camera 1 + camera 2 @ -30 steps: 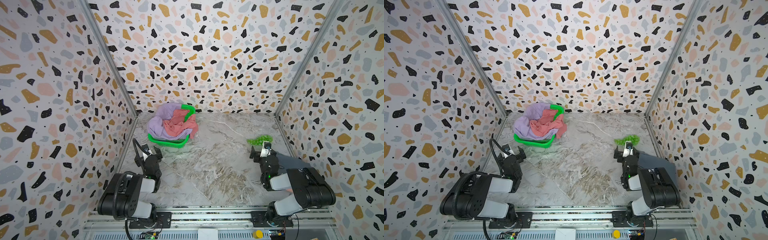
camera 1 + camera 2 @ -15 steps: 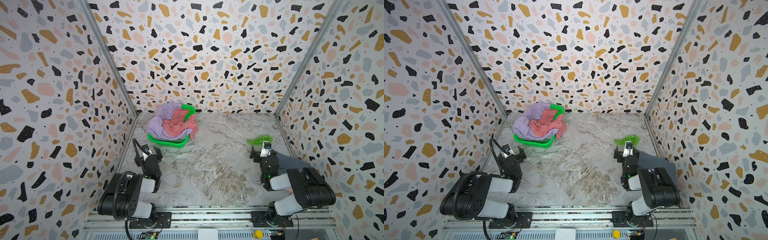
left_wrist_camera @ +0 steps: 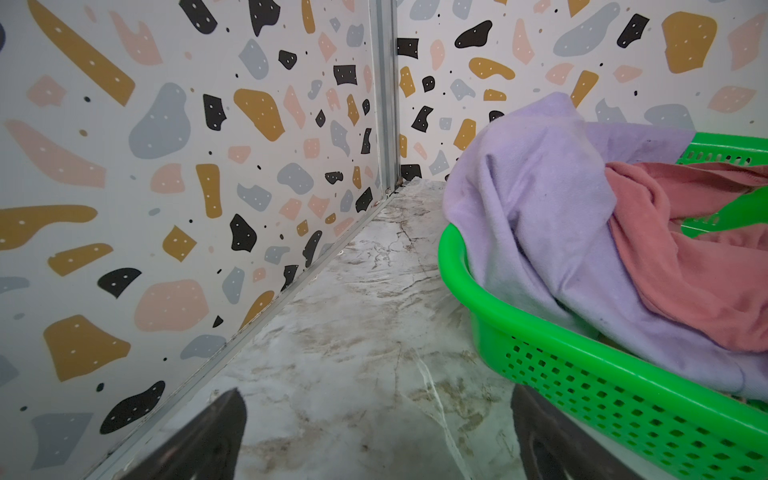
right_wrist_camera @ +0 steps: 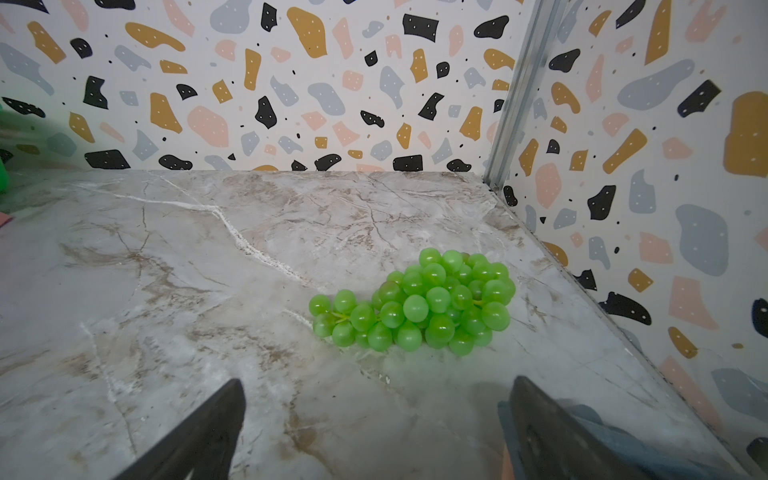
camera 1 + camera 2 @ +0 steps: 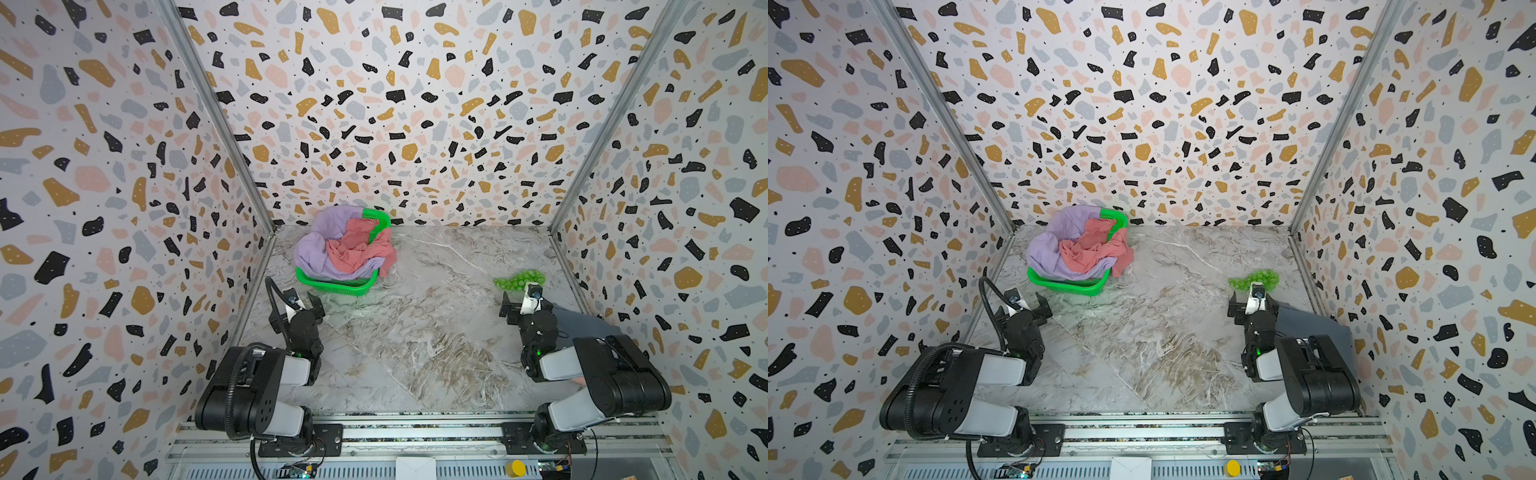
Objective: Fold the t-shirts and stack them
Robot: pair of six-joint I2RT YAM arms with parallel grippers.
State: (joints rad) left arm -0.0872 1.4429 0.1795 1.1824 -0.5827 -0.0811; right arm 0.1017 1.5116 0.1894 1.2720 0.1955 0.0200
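A lilac t-shirt (image 5: 318,245) (image 3: 536,208) and a coral-red t-shirt (image 5: 353,251) (image 3: 685,274) lie crumpled together in a green mesh basket (image 5: 332,286) at the back left, seen in both top views. A slate-grey t-shirt (image 5: 584,324) (image 5: 1308,328) lies flat at the right wall, partly under the right arm. My left gripper (image 5: 296,305) (image 3: 376,399) rests open just in front of the basket, holding nothing. In front of a bunch of green balls, my right gripper (image 5: 525,303) (image 4: 376,386) is open and empty, one finger over the grey cloth's edge.
The cluster of small green balls (image 5: 519,279) (image 4: 415,301) lies on the marble table (image 5: 415,332) near the right wall. Patterned walls close in the left, back and right sides. Both arm bases sit on a rail (image 5: 415,432) at the front.
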